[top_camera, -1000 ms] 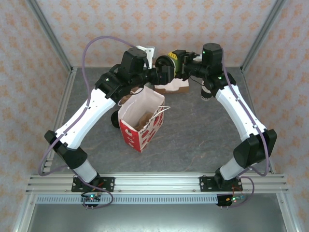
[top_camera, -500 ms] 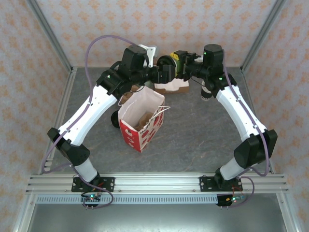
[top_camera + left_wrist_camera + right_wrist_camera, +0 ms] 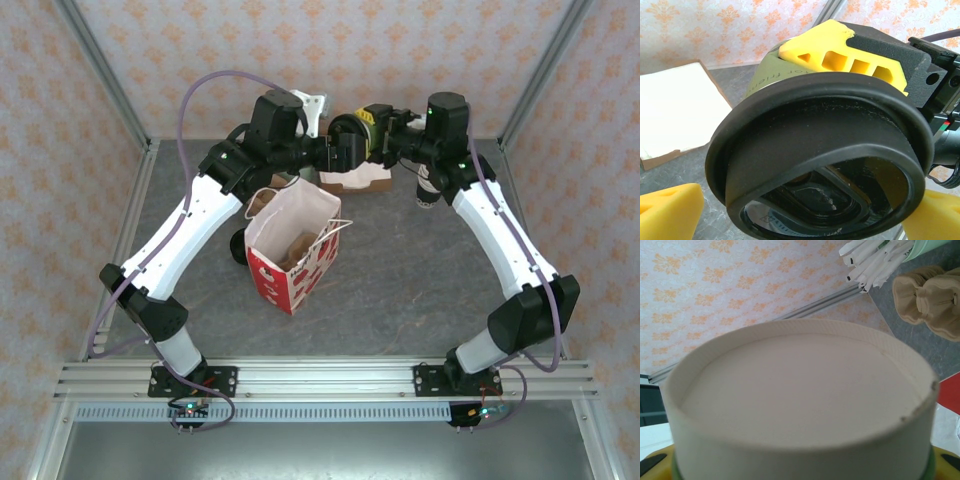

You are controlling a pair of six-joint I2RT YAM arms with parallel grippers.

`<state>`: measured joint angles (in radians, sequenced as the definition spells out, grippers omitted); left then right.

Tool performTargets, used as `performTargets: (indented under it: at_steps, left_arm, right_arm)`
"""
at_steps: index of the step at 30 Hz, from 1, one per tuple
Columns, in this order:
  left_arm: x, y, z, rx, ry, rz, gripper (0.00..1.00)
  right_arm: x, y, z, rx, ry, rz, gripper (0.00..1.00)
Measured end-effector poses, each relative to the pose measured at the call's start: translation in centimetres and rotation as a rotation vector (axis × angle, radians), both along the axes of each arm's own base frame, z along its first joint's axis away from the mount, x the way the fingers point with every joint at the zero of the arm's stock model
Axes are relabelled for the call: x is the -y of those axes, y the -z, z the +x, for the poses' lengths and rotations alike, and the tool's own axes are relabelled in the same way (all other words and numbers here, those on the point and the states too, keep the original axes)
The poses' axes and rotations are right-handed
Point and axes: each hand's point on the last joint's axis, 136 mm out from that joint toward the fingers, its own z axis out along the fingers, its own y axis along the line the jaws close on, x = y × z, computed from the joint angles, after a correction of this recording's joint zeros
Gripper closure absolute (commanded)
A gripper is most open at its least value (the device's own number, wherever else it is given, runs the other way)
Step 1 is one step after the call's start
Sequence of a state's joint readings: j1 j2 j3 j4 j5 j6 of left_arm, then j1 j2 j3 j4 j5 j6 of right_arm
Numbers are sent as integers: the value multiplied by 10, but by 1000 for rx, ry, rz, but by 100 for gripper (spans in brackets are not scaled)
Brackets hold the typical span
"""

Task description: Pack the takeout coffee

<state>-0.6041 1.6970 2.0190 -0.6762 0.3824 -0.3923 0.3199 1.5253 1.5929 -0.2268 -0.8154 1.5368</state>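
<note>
Top external: the right gripper (image 3: 380, 128) is at 12 o'clock over the far edge of the table (image 3: 420, 280). It is clamped on the takeout coffee (image 3: 358, 126), which it holds sideways in the air with the black lid pointing to 9 o'clock. The left gripper (image 3: 348, 155) sits just at 6 o'clock of the lid, with its arm reaching in from 8 o'clock. The red-and-white paper bag (image 3: 292, 255) stands open near frame centre, at 7 o'clock of the cup and well apart from it; something brown lies inside. A cardboard tray of white napkins (image 3: 358, 180) lies below the cup.

Left wrist: the round black lid faces the lens with the olive-green side behind it. One yellow pad (image 3: 840, 55) of the right gripper presses on the cup's side at 12 o'clock. The left gripper's own yellow fingertips (image 3: 667, 212) stand spread wide at 8 and 4 o'clock, on either side of the lid. Cannot tell whether they touch it. The napkin tray is at 9 o'clock.

Right wrist: the cup's cream recessed base is close to the lens, with green edges showing at 8 and 4 o'clock. A bunch of white wrapped sticks (image 3: 867, 257) is at 1 o'clock, two tan wads (image 3: 927, 300) at 2 o'clock, and a red corner of the bag at 3 o'clock.
</note>
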Motion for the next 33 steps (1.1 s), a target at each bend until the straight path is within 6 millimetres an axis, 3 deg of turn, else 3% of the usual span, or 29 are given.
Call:
performTargets:
  at_steps: [21, 26, 30, 33]
  left_arm:
    - [1, 3, 5, -34, 28, -7, 0]
    - [-17, 1, -9, -40, 38, -32, 0]
    - [-29, -14, -20, -22, 42, -65, 0]
    - [-26, -23, -26, -29, 71, -109, 0]
  right_arm:
    - [8, 8, 3, -17, 24, -29, 64]
    - [5, 13, -3, -30, -5, -41, 64]
    - [4, 12, -4, -30, -15, -42, 64]
    - [4, 12, -5, -29, -18, -41, 64]
